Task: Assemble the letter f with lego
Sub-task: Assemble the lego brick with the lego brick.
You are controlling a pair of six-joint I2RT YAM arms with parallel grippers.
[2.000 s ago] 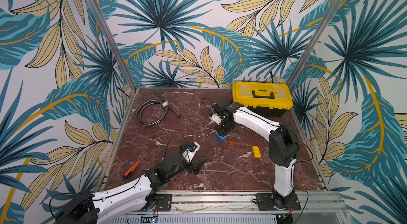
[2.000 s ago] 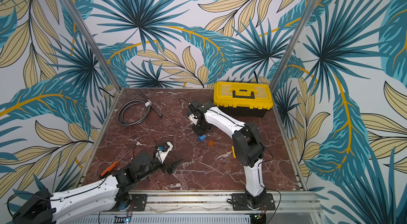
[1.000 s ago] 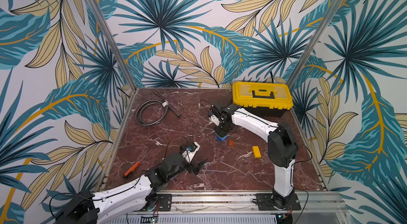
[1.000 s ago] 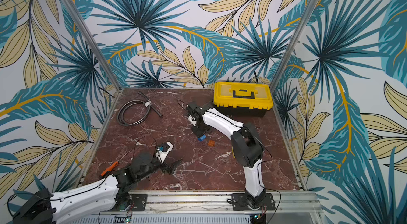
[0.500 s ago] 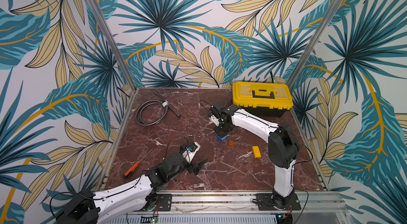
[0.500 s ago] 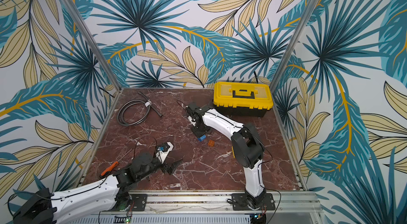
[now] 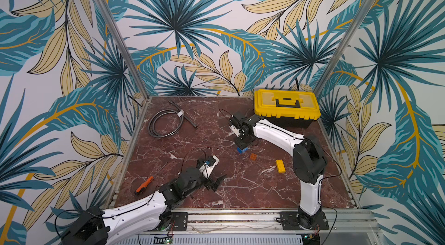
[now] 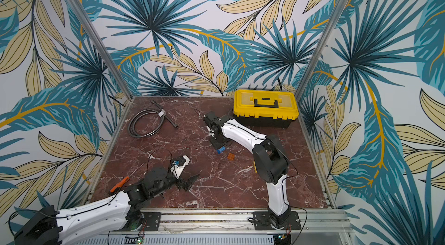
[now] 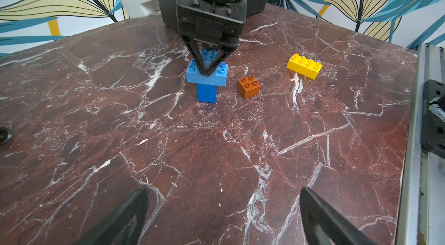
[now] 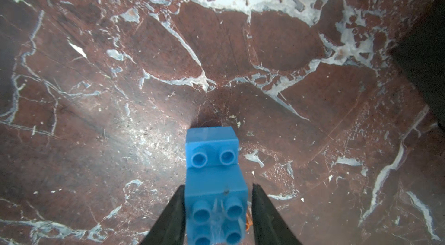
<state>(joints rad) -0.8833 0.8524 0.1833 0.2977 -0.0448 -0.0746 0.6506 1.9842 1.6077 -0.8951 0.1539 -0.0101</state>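
Roughly halfway, I'd say: the blue stack (image 9: 206, 80) stands upright on the red marble tabletop (image 9: 216, 147). It has a square blue brick (image 9: 206, 94) at the foot, the long blue brick (image 9: 206, 77) across it, and a second square blue brick (image 10: 216, 207) seated on top. My right gripper (image 10: 218, 186) hangs over the stack, its fingers a little apart either side of that top brick. A sliver of gap shows at one finger, so I judge it unclamped. The orange brick (image 9: 248, 86) lies just beside the stack and the yellow brick (image 9: 304, 66) farther off on the same side; both are left to add. My left gripper (image 9: 221, 217) sits well short of the stack, fingers wide apart, empty. Behind the stack is a yellow toolbox (image 7: 286, 107); a coiled hose (image 7: 166, 123) and screwdriver (image 7: 144, 184) lie well apart from it. Leaf-patterned walls (image 7: 180, 15) close the cell.
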